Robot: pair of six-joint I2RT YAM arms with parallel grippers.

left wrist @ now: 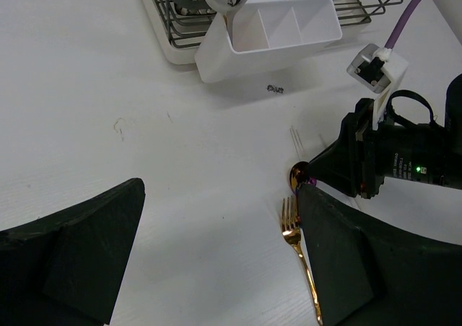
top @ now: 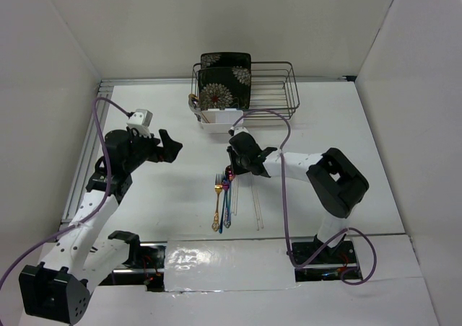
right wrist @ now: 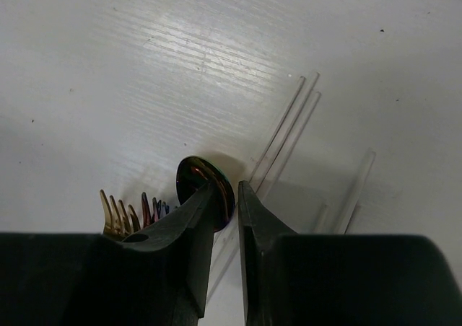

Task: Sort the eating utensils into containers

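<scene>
Closing right pincer (right wrist: 229, 187) on glossy, round-bowled iridescent spoon (right wrist: 196, 180); spread left pincer (left wrist: 220, 192) wide above smooth white desk (left wrist: 94, 66).

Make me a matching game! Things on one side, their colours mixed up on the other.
Things:
1. plates
2. caddy
3. chopsticks
4. spoon

Colours:
A. white
B. shiny rainbow-purple
C. black with flowers
D. pale and see-through

Pairs: 1-C, 2-A, 3-D, 4-B
</scene>
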